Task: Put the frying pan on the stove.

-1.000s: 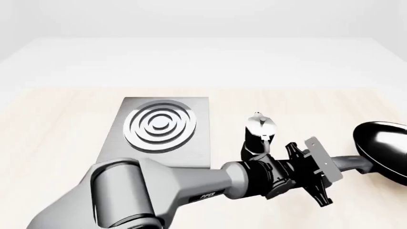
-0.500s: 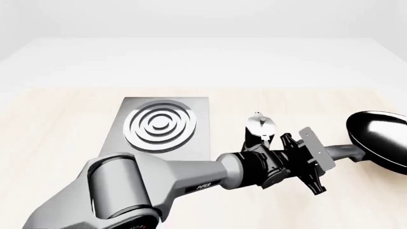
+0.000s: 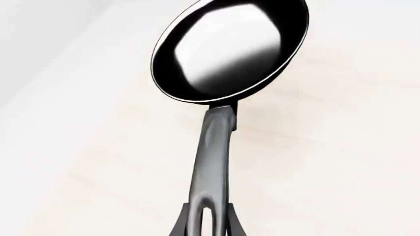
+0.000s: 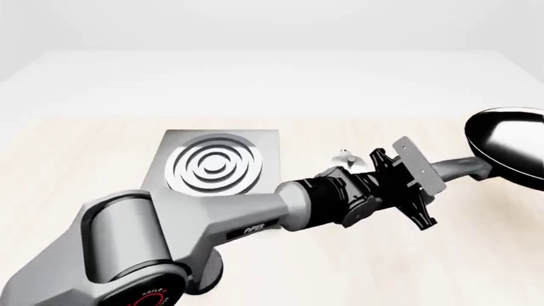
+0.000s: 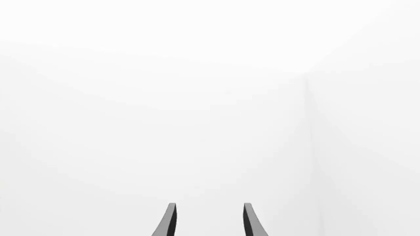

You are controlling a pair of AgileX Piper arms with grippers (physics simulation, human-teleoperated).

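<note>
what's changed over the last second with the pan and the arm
The left gripper, still shut on the frying pan handle, has lifted it higher; the arm now hides most of the moka pot. The stove stayed put, and the right gripper is open, holding nothing.

My own wrist hides my left gripper [image 4: 437, 173] where it meets the frying pan [image 4: 508, 150], whose far side runs off the front view's edge. My arm covers most of the moka pot [image 4: 343, 155] beside the stove [image 4: 213, 166] and the stove's near corner. Only my right gripper's [image 5: 207, 221] fingertips [image 5: 169, 219] show.
</note>
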